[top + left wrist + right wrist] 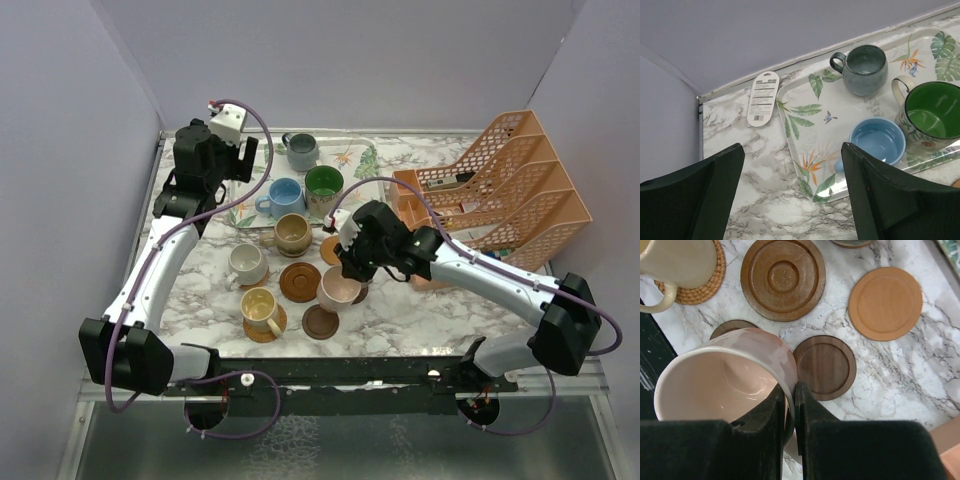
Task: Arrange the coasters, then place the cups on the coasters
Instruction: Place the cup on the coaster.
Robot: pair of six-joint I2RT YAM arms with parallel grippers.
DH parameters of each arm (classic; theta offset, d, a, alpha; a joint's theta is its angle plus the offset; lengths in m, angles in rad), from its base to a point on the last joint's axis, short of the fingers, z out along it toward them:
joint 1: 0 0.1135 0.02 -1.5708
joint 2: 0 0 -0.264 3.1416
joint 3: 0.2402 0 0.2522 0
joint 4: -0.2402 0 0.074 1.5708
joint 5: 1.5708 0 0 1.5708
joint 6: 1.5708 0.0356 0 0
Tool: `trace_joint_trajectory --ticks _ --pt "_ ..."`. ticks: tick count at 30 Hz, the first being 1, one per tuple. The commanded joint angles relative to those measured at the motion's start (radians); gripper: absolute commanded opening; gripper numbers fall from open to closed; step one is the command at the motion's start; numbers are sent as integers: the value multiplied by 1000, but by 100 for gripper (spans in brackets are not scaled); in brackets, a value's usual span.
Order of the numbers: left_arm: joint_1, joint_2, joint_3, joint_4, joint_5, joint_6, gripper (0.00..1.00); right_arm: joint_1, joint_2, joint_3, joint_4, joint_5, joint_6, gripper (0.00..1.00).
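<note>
Cups (292,232) number seven: right gripper (791,390) clamps the pink cup (725,375) by its rim, left gripper (791,147) gapes open

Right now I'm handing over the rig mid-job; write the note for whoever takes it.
Left gripper: open, empty, over the tray's left end.
Right gripper: shut on the pink cup's rim, beside two bare dark coasters.
Done: yellow cup on the woven coaster.
On the tray: grey-blue cup, blue cup, green cup.
On the table: tan cup, white cup; coasters under them.
Left: seat the pink cup, then the three on the tray; brown coaster and orange coaster are bare.
</note>
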Motion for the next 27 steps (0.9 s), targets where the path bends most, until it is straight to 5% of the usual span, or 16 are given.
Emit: trace_joint_trajectory --ticks 1,27 --pt "38 13 -15 57 -31 -4 83 51 46 29 68 -12 82 3" --pt "80 3 -43 89 40 -19 98 151 207 97 39 51 110 7"
